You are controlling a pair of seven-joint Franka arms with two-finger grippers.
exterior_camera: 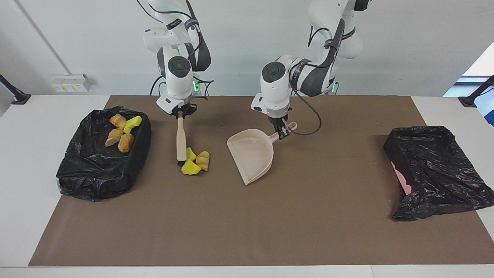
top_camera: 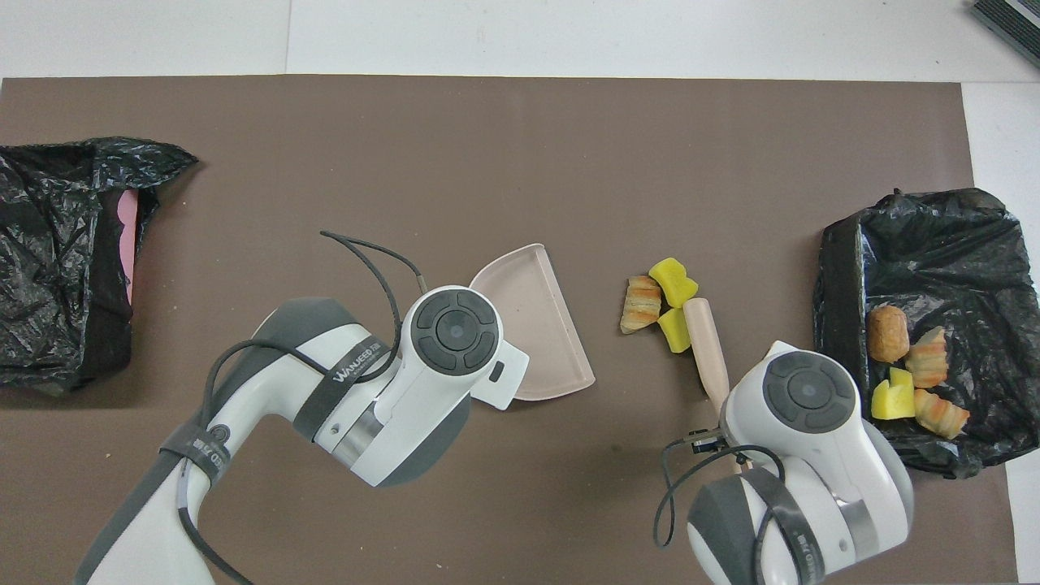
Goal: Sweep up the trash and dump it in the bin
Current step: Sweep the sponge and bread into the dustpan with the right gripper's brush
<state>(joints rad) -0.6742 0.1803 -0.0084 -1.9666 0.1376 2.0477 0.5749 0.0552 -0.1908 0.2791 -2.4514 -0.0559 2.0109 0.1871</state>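
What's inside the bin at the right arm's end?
Four sponge chunks lie in the bin: two orange-striped, one plain brown, one yellow. Liner folds could hide more.

A white table (exterior_camera: 23, 162) carries a large brown mat (exterior_camera: 247, 216). On the mat, three trash chunks (exterior_camera: 195, 162), yellow and orange-striped, lie touching the lower end of a brush (exterior_camera: 180, 143) that hangs from the right gripper's fingers (exterior_camera: 181, 112). A beige dustpan (exterior_camera: 252, 154) rests just below the left gripper's fingers (exterior_camera: 285, 133), which pinch its handle. A black-lined bin (exterior_camera: 100, 170) holding four more chunks sits at the right arm's end; another black bag (exterior_camera: 436, 173) lies at the left arm's end.
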